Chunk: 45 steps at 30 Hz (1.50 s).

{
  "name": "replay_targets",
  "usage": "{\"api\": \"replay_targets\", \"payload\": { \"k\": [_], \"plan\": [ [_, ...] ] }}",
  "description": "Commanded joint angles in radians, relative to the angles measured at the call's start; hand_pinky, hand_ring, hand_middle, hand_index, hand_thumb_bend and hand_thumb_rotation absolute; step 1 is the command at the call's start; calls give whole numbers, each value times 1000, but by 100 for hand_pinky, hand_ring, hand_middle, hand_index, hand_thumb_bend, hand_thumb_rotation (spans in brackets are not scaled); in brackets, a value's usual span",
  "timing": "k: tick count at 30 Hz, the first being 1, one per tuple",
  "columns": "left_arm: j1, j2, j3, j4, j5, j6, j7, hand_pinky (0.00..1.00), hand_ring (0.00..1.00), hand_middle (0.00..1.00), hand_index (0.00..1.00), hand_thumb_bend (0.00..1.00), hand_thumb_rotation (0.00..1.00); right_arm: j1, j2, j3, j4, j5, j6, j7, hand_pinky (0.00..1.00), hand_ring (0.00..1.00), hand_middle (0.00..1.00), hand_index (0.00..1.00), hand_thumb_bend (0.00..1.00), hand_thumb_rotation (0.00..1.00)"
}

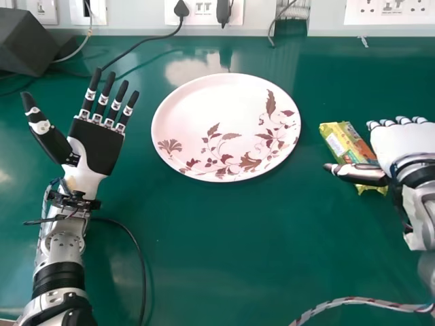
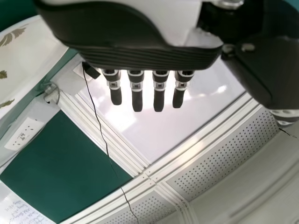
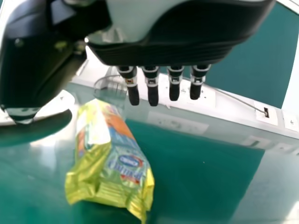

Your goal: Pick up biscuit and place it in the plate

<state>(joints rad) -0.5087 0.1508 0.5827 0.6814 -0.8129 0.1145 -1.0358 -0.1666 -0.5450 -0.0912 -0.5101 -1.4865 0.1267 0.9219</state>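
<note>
I see a glossy green tabletop (image 1: 204, 238), rectangular white wall sockets (image 1: 203, 9) at twelve o'clock, and straight-fingered left hand (image 1: 98, 146) at nine, right hand (image 1: 402, 142) at three.

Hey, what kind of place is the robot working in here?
Probably a lab or a robotics workroom: the green table stands against a wall with sockets, and what looks like a whiteboard with handwriting shows beyond. The plate alone doesn't make it a kitchen.
</note>
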Motion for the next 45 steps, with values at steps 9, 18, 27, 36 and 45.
{"api": "replay_targets", "payload": {
  "k": [9,18,27,36,45],
  "plan": [
    [70,-42,3,48,-26,32,14,100,96,100,100,100,60,-18,-17,37,77,11,30,-11,100,100,100,100,100,4],
    [72,-44,-1,43,-29,36,15,100,98,100,99,100,59,-33,-29,62,142,22,50,-39,100,100,100,100,100,5],
    [73,-47,1,43,-36,48,21,100,98,99,98,100,57,-38,-47,78,214,47,71,-108,93,100,100,100,100,3],
    [70,-47,4,50,-40,50,25,100,98,98,98,100,59,-59,-67,107,286,41,107,-147,90,100,100,100,100,2],
    [76,-54,0,36,-40,48,31,100,97,99,98,100,63,-88,-69,140,337,35,158,-161,91,100,100,100,100,2]
  ]
}}
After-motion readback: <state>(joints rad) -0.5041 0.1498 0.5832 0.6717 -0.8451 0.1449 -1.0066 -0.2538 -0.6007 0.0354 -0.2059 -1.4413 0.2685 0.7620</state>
